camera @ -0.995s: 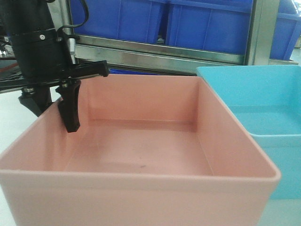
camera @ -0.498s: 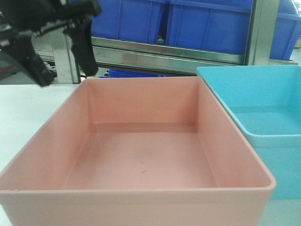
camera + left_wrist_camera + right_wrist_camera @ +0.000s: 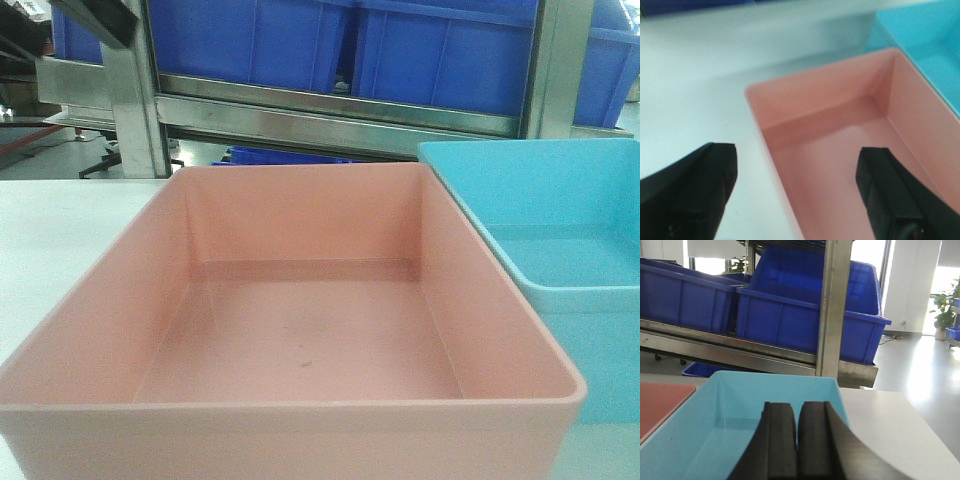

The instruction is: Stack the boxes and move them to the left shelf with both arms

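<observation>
- Front view, top left corner: a dark shape [image 3: 95, 18] is cut off by the frame edge. Too little of it shows to say what it is.
- Neither arm is otherwise seen in the front view; the grippers appear only in their own wrist views.
- Left wrist view is blurred and edges are soft. Left gripper [image 3: 796, 150] is released, its two black wedge-shaped fingers [image 3: 695, 195] spread wide, holding nothing. It hangs above the left wall of the pink tub [image 3: 300, 330], one finger over the table and the other over the tub's inside.
- Right gripper [image 3: 796, 407] is clenched, its matte black pads pressed flat together with nothing between them. It sits over the near part of the light-blue tub [image 3: 715, 415], hiding the near rim.
- The pink tub stands on the white table [image 3: 50, 220], nearest the front camera, and its near wall runs off the bottom of the frame. It is smooth plastic, rectangular and shallow, with a rolled rim, rounded corners and slightly sloped walls. A small dark speck marks the floor.
- The light-blue tub stands just to the right of the pink one, cut off by the right edge. Same plastic and same rim. Whether the two rims touch cannot be told.
- Far side: steel rack [image 3: 330, 115] in brushed metal, with a flat front bar and square uprights.
- Dark blue bins [image 3: 440, 50] sit on the rack, ribbed and glossy, their top rims in view.
</observation>
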